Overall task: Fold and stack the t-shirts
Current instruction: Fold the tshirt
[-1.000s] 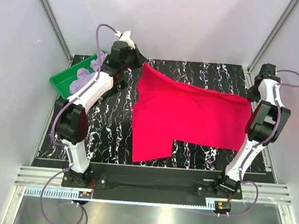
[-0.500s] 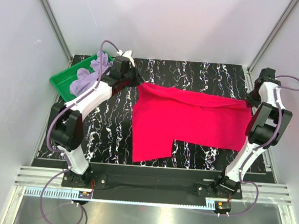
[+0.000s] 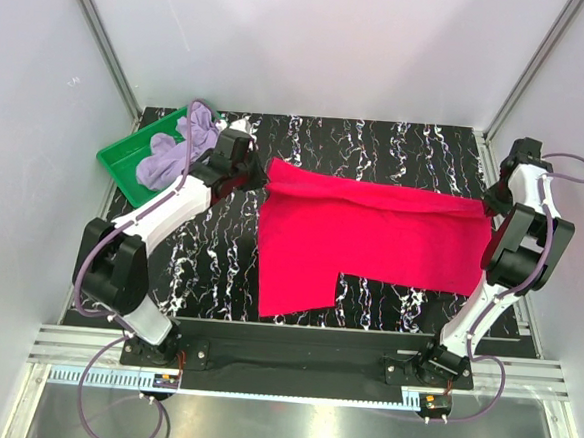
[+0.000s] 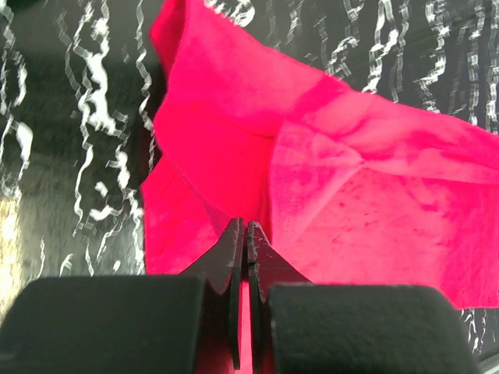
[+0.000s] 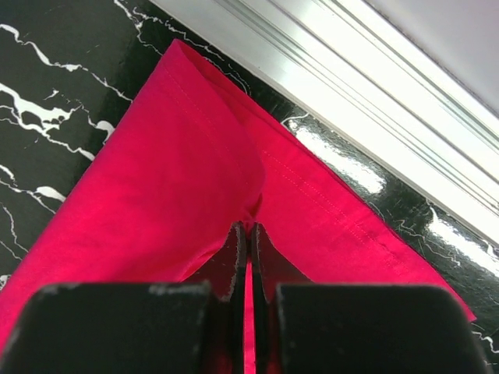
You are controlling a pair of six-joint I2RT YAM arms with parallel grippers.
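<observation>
The crimson t-shirt (image 3: 371, 240) lies spread across the black marbled table, one sleeve (image 3: 292, 289) reaching toward the near edge. My left gripper (image 3: 261, 172) is shut on its far left corner (image 4: 234, 156), and cloth shows between the pinched jaws in the left wrist view. At the far right edge my right gripper (image 3: 490, 205) is shut on the other far corner (image 5: 257, 179), low over the table. The lavender t-shirt (image 3: 171, 150) sits bunched in the green tray.
The green tray (image 3: 116, 159) stands at the far left corner of the table (image 3: 209, 253). An aluminium rail (image 5: 327, 86) runs along the right edge, close to my right gripper. White walls enclose the table on three sides.
The left gripper has come down, and both grippers have moved toward the near side with the far edge of the crimson t-shirt. The raised left corner has dropped, so the cloth now lies nearly flat.
</observation>
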